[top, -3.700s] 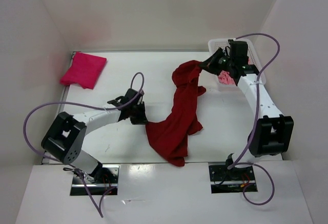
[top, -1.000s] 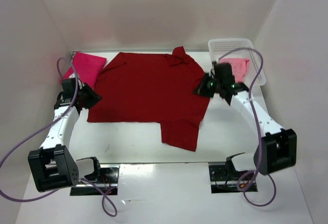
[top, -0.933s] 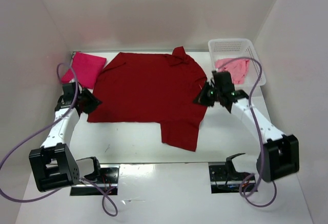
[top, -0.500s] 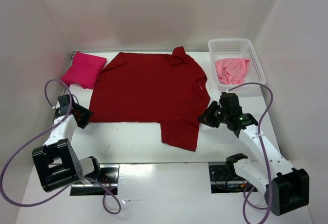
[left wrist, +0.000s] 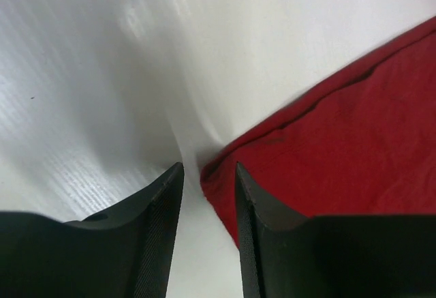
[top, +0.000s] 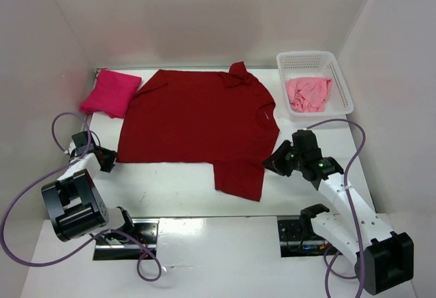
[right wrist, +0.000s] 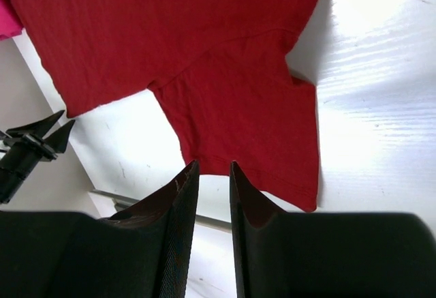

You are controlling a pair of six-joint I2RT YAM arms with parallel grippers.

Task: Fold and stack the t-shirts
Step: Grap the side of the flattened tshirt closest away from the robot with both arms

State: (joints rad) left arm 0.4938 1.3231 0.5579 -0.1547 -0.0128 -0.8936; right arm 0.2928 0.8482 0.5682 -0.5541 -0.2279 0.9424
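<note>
The dark red t-shirt [top: 197, 124] lies spread flat in the middle of the table, collar at the right side, one sleeve reaching toward the near edge. The bright magenta t-shirt [top: 111, 92] lies folded at the far left. The light pink t-shirt [top: 310, 93] is crumpled in the basket. My left gripper [top: 105, 157] is low just off the red shirt's near-left corner [left wrist: 327, 148], jaws slightly apart and empty [left wrist: 208, 175]. My right gripper [top: 270, 163] hovers to the right of the shirt's near sleeve [right wrist: 252, 121], jaws narrowly apart and empty [right wrist: 212, 172].
The white mesh basket [top: 303, 57] stands at the far right corner. White walls close in the table on the left, back and right. The arm bases and their purple cables sit at the near edge.
The red shirt, first bunched between the grippers, has been spread flat. Over the last second both grippers have drawn back from its left and right edges toward the near side.
</note>
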